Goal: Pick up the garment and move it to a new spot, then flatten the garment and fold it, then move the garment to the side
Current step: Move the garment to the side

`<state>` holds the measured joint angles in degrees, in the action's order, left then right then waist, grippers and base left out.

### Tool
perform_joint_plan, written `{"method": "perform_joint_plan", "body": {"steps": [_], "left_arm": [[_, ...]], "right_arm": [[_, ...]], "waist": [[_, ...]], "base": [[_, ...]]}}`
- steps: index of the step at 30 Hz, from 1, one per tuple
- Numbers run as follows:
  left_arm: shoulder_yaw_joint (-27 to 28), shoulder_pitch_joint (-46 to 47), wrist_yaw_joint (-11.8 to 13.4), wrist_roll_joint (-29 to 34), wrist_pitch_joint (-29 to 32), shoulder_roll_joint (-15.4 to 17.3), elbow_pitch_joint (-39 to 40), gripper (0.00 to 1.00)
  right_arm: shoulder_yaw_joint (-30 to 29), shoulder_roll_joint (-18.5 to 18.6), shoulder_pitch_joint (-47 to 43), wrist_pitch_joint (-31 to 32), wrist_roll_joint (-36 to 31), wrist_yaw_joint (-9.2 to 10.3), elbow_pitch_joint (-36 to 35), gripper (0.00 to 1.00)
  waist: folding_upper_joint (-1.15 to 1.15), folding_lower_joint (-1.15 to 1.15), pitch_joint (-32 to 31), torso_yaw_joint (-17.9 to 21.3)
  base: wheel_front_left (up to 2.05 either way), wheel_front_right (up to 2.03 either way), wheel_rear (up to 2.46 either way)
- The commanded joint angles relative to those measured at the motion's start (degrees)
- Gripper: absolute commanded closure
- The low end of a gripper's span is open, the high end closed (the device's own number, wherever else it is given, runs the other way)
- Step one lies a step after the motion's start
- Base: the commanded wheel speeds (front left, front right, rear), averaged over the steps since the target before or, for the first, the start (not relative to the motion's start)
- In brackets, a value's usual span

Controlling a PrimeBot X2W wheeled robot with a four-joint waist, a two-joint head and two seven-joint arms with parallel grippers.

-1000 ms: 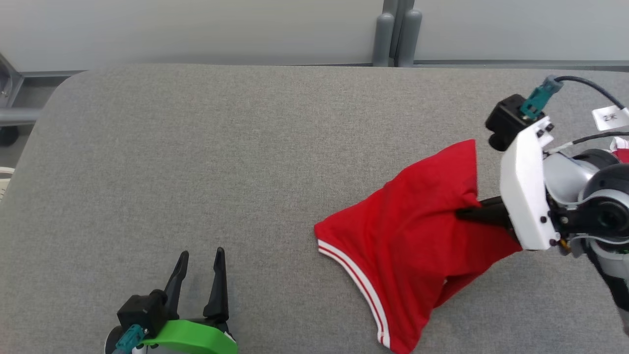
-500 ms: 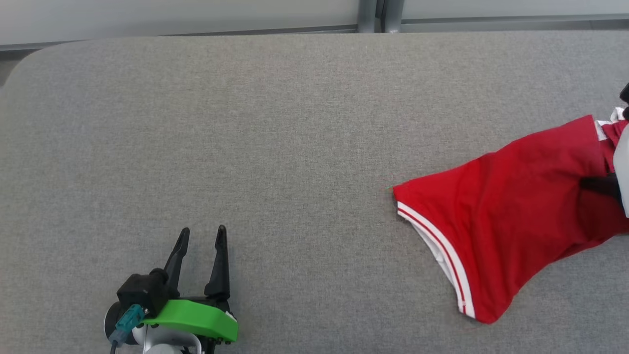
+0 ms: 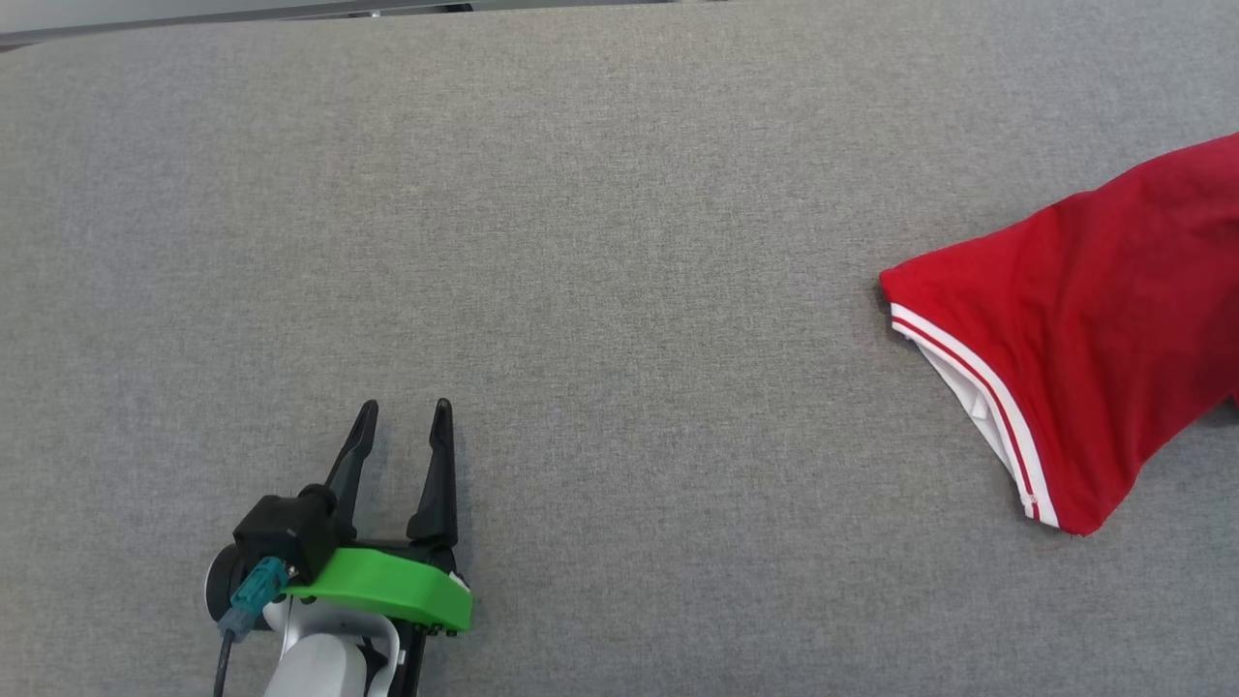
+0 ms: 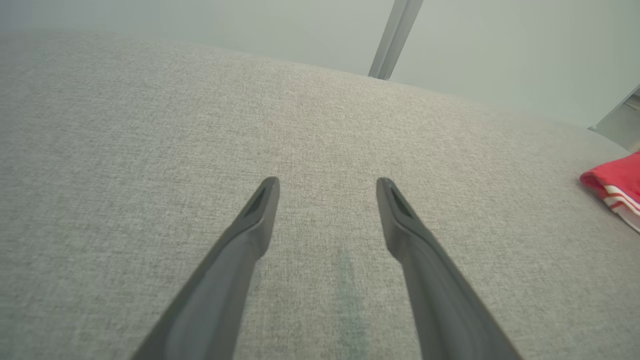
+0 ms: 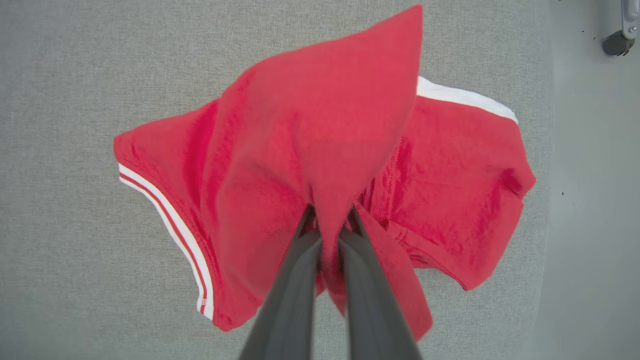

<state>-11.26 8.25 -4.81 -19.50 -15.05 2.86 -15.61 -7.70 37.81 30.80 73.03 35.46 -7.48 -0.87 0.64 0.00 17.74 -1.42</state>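
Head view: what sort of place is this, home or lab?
Probably a lab or test cell, not a home: a big grey fabric-covered table, plain pale wall panels with a metal post behind it, and a caster on bare floor beside it. The red garment is the workpiece.

From my seat the red jersey garment with white-striped hems (image 3: 1094,329) runs off the head cam's right side, and the left wrist cam catches just one corner of it. The right gripper (image 5: 331,215) has its tips buried in a red fold, so I can't make out how much cloth is pinched.
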Motion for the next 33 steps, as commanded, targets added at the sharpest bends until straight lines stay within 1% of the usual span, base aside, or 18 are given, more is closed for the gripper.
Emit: {"method": "perform_joint_plan", "body": {"steps": [1,7,12,15,17,18,26,33], "left_arm": [[0.3,1.0,-0.3,0.8,-0.1,0.1,0.0,0.00],[1.2,0.2,-0.5,1.9,-0.1,0.1,0.0,0.00],[1.8,0.2,-0.7,3.0,-0.1,0.2,0.3,0.00],[2.2,0.5,-0.8,3.4,-0.1,0.3,0.6,0.00],[2.5,0.7,-0.9,3.7,-0.1,0.4,0.8,0.00],[2.5,0.7,-0.9,3.7,-0.1,0.4,0.8,0.00],[2.6,1.2,-1.2,4.2,-0.1,0.6,0.4,0.00],[2.5,1.1,-1.4,4.5,-0.1,0.7,-0.2,0.00]], "right_arm": [[-0.1,0.1,1.2,-0.9,-0.4,-0.02,0.9,1.00],[0.4,0.0,3.1,-3.3,0.2,-0.02,3.3,1.00],[-0.3,0.1,3.4,-5.0,-0.1,-0.02,4.7,1.00],[-1.2,0.4,3.3,-7.0,-0.7,-0.02,5.8,1.00],[-1.8,-0.1,3.3,-9.1,-1.2,-0.02,6.5,1.00],[-1.8,-0.1,3.3,-9.1,-1.2,-0.02,6.5,1.00],[-2.8,-0.4,3.5,-17.6,-4.8,-0.02,10.5,1.00],[-2.9,0.3,3.7,-24.1,-8.9,-0.01,16.9,1.00]], "waist": [[-0.64,0.00,0.5,0.5],[-0.64,0.00,0.4,2.4],[-0.64,0.00,0.7,4.0],[-0.64,0.00,1.1,4.8],[-0.64,0.00,1.3,5.3],[-0.64,0.00,1.3,5.3],[-0.64,0.00,2.2,5.7],[-0.64,0.00,2.9,4.8]], "base": [[0.00,0.00,0.00],[0.00,0.00,0.00],[0.00,0.00,0.00],[0.00,0.00,0.00],[0.00,0.00,0.00],[0.00,0.00,0.00],[0.00,0.00,0.00],[0.00,0.00,0.00]]}}
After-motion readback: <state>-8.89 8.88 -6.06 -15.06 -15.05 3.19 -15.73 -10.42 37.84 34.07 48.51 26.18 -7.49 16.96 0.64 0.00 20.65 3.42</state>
